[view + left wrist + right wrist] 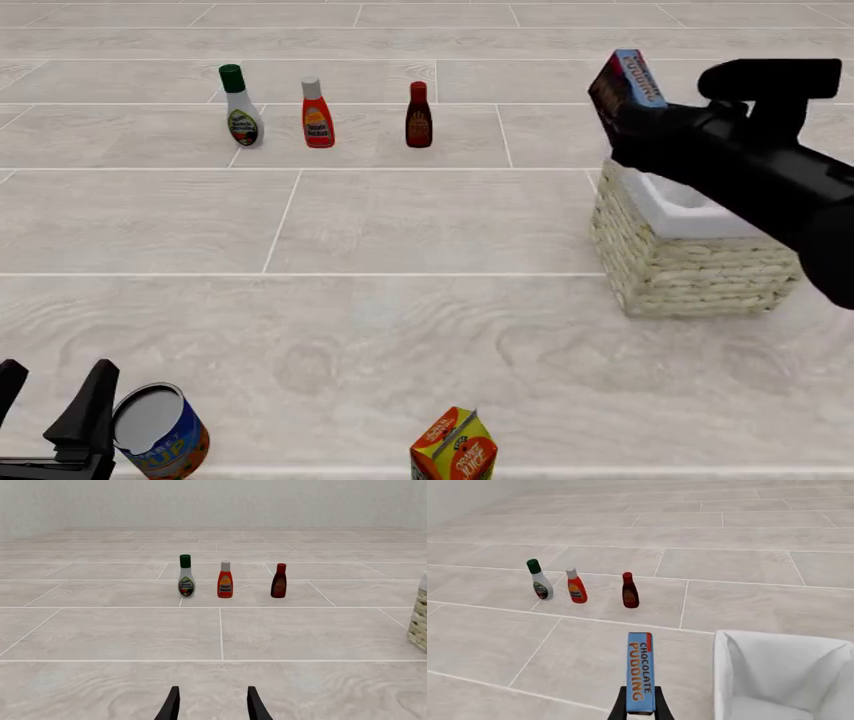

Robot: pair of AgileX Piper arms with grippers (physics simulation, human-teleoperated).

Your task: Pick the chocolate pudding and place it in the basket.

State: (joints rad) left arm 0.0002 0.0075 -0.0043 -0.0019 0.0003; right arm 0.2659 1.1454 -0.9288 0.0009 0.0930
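Nearest the front camera stood an orange juice carton point(453, 447) and a tin can point(159, 431), the can just beside the left gripper point(51, 400), whose fingers were spread with nothing between them. From the chocolate pudding point(640, 679) outward: it was pinched edge-on in the right gripper's point(640, 706) fingers, raised above the basket's point(667, 255) far left corner. Well beyond the basket, to its left, three bottles point(316, 113) stood in a row on the tabletop point(400, 220).

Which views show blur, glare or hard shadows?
None blurred: front view is sharp and evenly lit, with only faint shadow under the basket; left wrist view is flat and glare-free, bottles crisp; right wrist view is sharp enough to read the pudding lettering, with soft shading in the basket lining.
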